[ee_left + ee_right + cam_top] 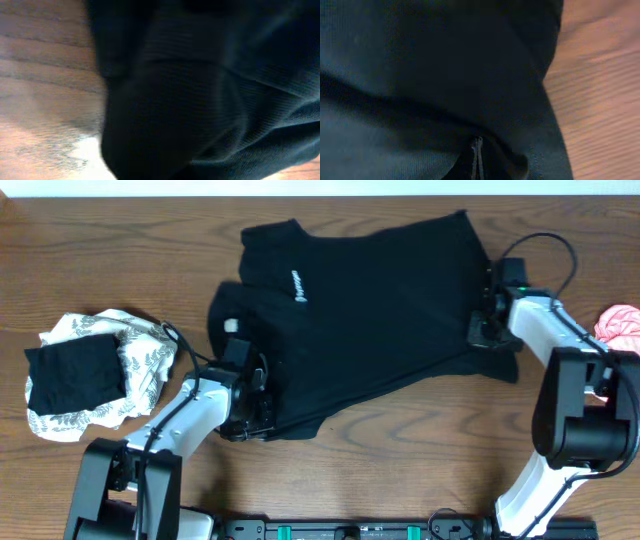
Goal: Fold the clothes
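The black shirt lies spread across the middle of the desk, its white lettering up, its long axis running from the near left corner towards the far right. My left hand sits at the near-left edge of the cloth, my right hand at the right edge, so I have one hand at each end and the body of the garment lies between them. Each hand is equally close to its own end, and neither has the advantage. Both wrist views are filled with dark fabric pressed close against the lens. I cannot tell from them whether either hand is apart, together or clamped on the cloth.

Off to the left, well apart from the shirt, a white leaf-print piece lies bunched with a small black piece on top. A pink piece shows at the right border. My reading is that the fold will turn on carrying one end across the long axis towards the other.
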Robot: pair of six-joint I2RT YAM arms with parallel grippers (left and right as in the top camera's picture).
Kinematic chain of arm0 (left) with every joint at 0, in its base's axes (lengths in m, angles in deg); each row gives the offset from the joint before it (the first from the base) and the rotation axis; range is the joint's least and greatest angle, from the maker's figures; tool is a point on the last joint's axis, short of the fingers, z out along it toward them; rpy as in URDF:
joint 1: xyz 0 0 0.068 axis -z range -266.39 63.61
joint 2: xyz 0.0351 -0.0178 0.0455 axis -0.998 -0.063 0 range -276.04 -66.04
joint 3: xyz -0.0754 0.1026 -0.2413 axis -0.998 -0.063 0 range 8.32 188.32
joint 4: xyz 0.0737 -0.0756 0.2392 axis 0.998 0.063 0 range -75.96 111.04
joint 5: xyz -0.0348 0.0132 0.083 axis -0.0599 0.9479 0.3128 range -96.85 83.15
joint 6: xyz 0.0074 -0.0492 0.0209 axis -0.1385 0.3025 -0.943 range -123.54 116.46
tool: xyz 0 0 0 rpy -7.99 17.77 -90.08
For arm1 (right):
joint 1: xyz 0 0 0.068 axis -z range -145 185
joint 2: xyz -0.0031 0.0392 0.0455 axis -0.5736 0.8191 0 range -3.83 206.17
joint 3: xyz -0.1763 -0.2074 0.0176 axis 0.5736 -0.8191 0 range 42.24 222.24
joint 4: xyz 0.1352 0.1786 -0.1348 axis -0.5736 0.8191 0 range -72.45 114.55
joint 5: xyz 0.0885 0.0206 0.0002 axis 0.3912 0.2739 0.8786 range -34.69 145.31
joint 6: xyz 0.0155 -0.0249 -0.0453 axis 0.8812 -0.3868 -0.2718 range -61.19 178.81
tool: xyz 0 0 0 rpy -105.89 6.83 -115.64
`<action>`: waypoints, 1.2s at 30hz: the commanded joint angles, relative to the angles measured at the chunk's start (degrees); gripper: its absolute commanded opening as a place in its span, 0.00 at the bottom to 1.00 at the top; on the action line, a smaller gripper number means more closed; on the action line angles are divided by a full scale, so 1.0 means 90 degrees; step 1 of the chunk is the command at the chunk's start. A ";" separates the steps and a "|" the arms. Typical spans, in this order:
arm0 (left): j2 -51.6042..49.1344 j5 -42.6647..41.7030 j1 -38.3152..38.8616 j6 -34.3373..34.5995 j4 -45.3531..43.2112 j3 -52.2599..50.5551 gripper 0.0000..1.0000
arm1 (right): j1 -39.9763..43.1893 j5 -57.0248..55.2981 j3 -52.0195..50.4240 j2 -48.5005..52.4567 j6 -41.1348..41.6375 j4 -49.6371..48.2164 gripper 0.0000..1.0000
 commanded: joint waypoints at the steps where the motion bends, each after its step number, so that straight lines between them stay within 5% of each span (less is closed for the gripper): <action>1: -0.0265 0.0593 -0.0294 -0.0141 0.0231 -0.0330 0.06 | 0.0301 -0.0578 -0.0075 0.0328 -0.0522 -0.0068 0.04; 6: -0.0182 0.0590 -0.0522 -0.0325 0.0316 -0.0325 0.06 | 0.0296 0.0148 0.0301 0.0012 -0.0566 0.0209 0.09; 12: 0.0058 0.0588 -0.0554 -0.0420 0.0313 -0.0180 0.06 | 0.0294 0.1287 0.0712 -0.1066 -0.0092 0.1506 0.43; 22: 0.0182 0.0588 -0.0554 -0.0418 0.0301 0.0027 0.06 | -0.0267 0.2572 -0.0289 -0.1406 -0.0138 0.2312 0.26; 31: 0.0182 0.0588 -0.0554 -0.0418 0.0321 0.0027 0.06 | -0.0789 0.2504 -0.1712 -0.1406 -0.0165 0.1712 0.22; 36: 0.0182 0.0590 -0.0554 -0.0423 0.0291 0.0027 0.06 | -0.0682 0.1880 -0.2278 -0.1406 0.0287 0.0481 0.19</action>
